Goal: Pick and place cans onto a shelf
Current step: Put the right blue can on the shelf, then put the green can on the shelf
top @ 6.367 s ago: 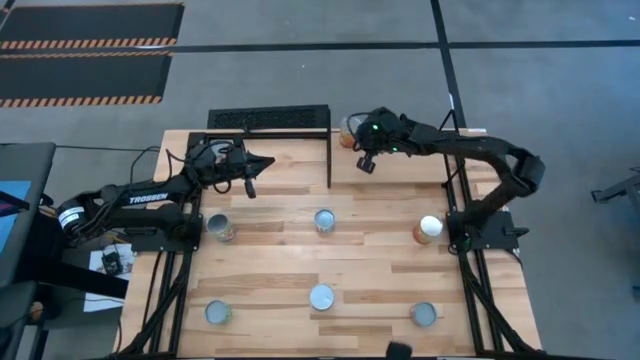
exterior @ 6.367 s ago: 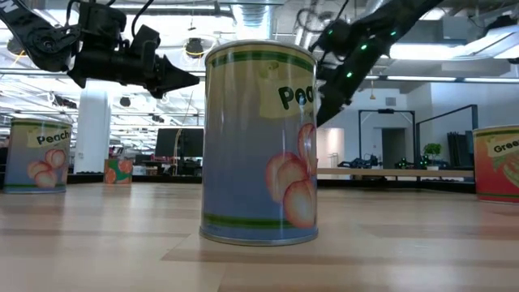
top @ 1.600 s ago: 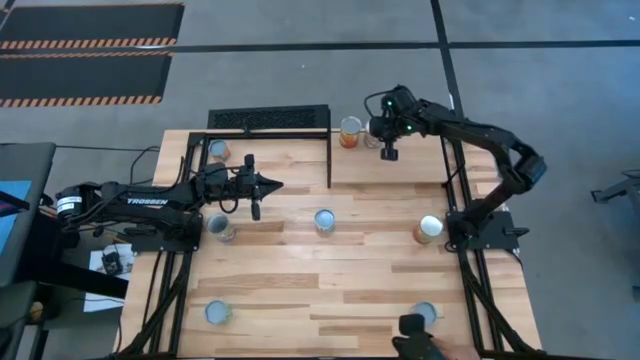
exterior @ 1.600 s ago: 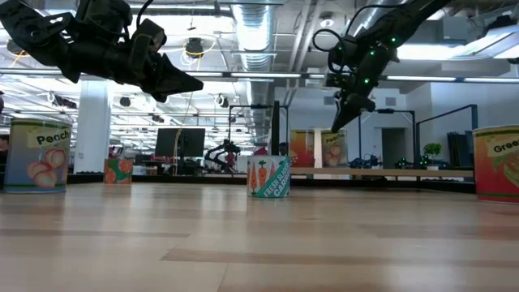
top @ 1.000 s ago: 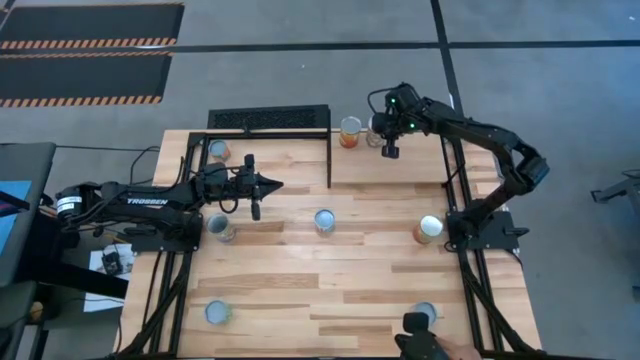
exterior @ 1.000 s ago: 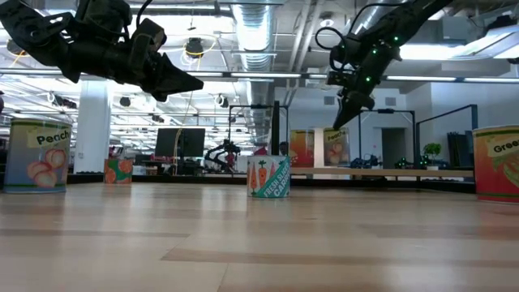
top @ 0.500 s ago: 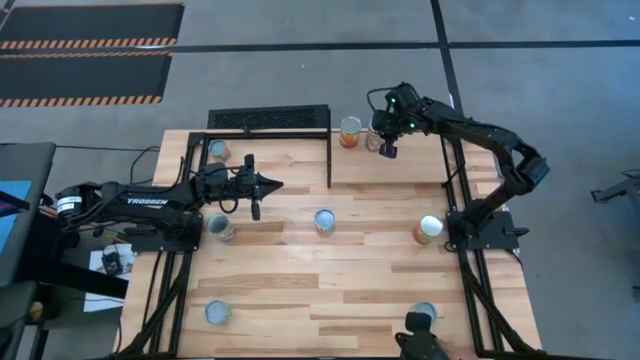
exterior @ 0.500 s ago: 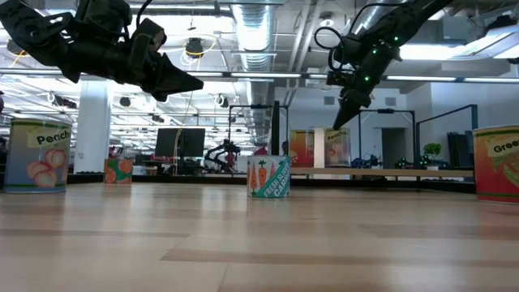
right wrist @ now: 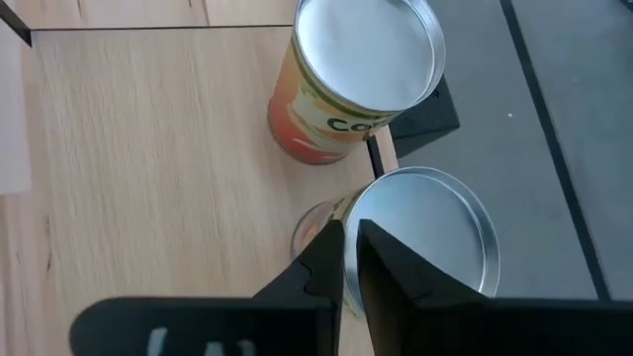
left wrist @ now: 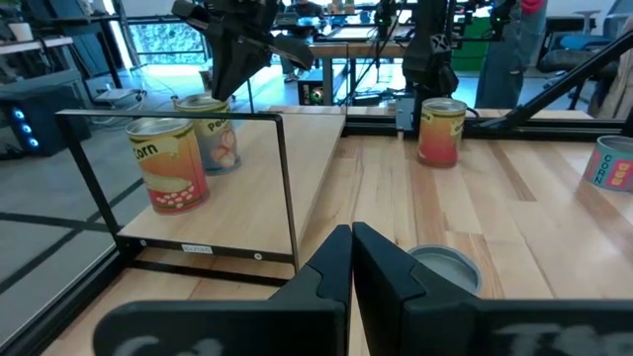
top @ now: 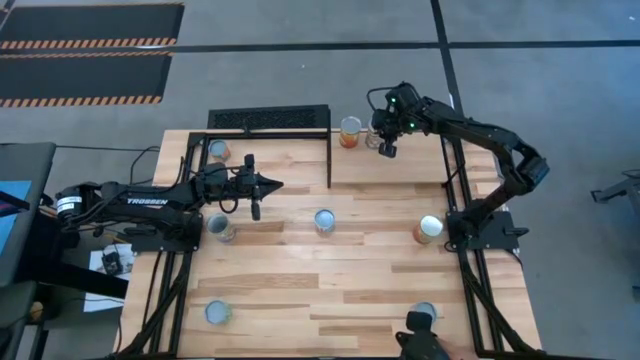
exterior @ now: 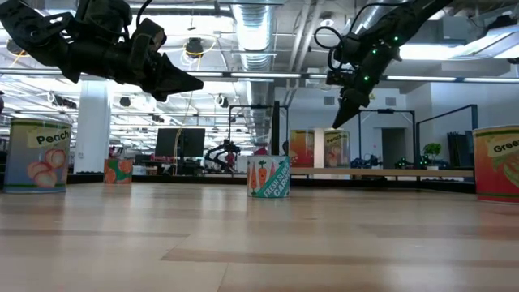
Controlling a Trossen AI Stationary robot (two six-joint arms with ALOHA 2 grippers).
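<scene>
— How far along was it?

— Under halfway, I'd judge. Six of the eight cans stood loose on the table: one in the far-left corner, the near-left can and near-right can by the front edge, then a middle row, the left-middle can, centre can and right-middle can.

— And the left gripper?

— It hovered just past that row, fingers pressed together on nothing.

— What did the shelf hold?

— Two shelved cans. Just inside its end bar, at the far edge, stood the corn can and, touching or nearly touching it, the peach can.

— The right gripper?

— Above the peach can's lid, fingers slightly open, gripping nothing. Every can was sealed, contents unseen.
</scene>
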